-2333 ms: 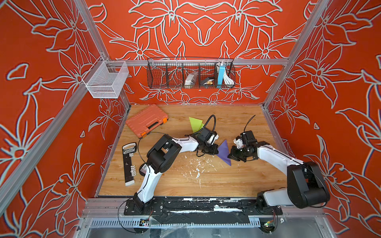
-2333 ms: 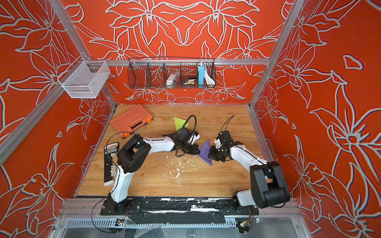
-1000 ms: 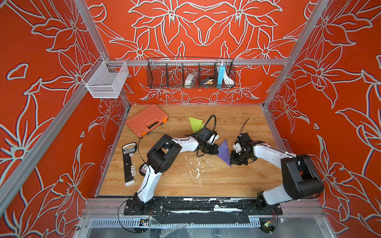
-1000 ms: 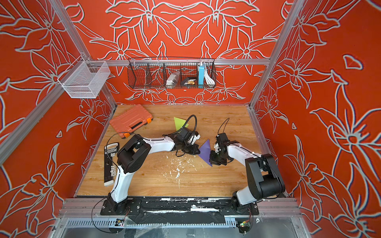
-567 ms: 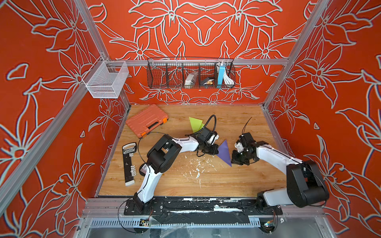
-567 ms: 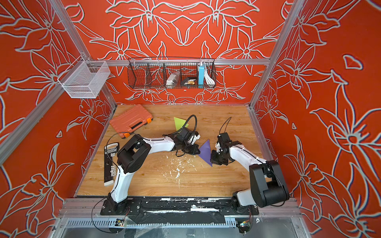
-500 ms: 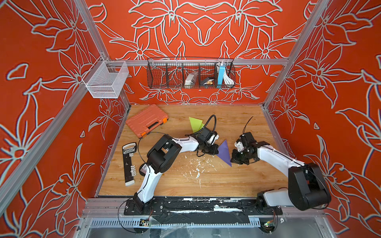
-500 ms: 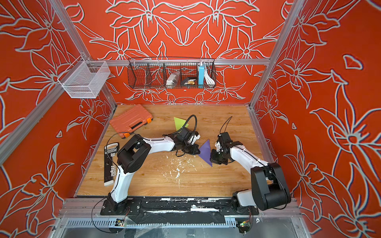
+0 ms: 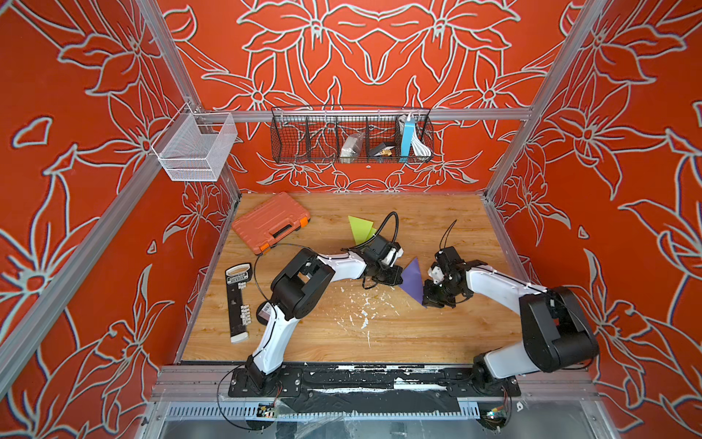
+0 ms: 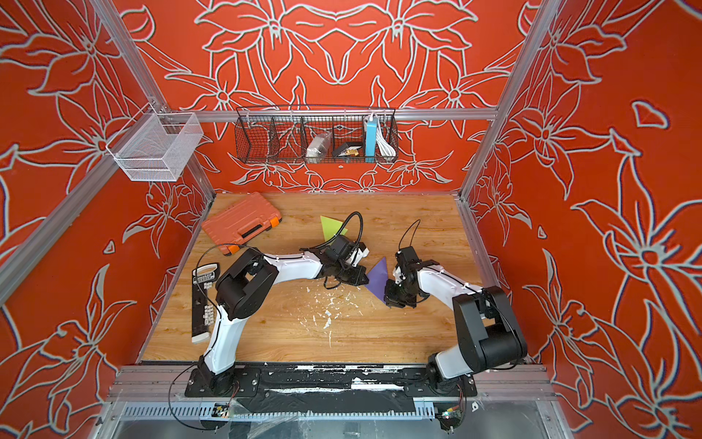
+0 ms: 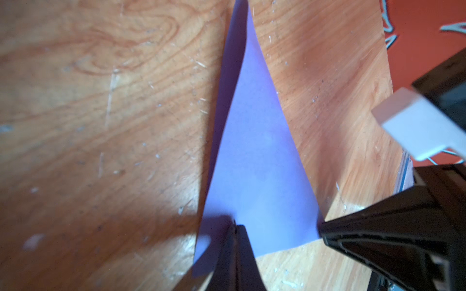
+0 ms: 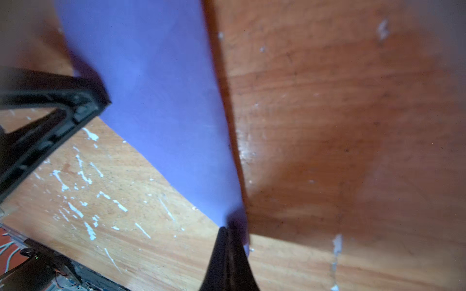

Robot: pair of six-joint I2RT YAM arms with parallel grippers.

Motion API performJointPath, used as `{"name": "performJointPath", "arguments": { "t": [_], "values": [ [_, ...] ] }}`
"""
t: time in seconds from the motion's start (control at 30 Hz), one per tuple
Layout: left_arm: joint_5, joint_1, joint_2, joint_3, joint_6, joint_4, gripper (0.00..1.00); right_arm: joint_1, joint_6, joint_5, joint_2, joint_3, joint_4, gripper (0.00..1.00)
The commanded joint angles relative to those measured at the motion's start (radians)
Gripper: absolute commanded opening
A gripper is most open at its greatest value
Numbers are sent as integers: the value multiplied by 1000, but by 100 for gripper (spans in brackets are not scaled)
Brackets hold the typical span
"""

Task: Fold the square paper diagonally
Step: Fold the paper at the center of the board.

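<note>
On paper (image 9: 413,282) tip: R claw (image 9: 428,303), moving.

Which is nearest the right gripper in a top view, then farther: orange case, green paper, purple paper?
1. purple paper, at the tips of the right gripper.
2. green paper, farther back, near the middle.
3. orange case, back-left corner.

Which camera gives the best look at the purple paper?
The left wrist view: the paper shows large, as a nearly whole triangle. The right wrist view shows it large but cut off by the frame. Both top views show only a small, distant triangle.
</note>
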Motion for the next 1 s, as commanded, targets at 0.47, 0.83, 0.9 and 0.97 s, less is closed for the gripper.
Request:
{"name": "performJointPath", "arguments": {
  "t": [0.47, 0.83, 0.9, 0.97],
  "values": [
    [-72, 1, 56, -20, 21, -126, 0, 5, -69, 190, 16, -4, -114, 0],
    [-61, -1, 55, -21, 28, -118, 0, -11, -24, 45, -130, 97, -87, 0],
    [-62, -3, 53, -21, 30, -119, 0, -18, -16, 17, -107, 123, -63, 0],
    [-63, -2, 52, -22, 33, -118, 0, -21, -8, -1, -66, 149, -41, 0]
  ]
}}
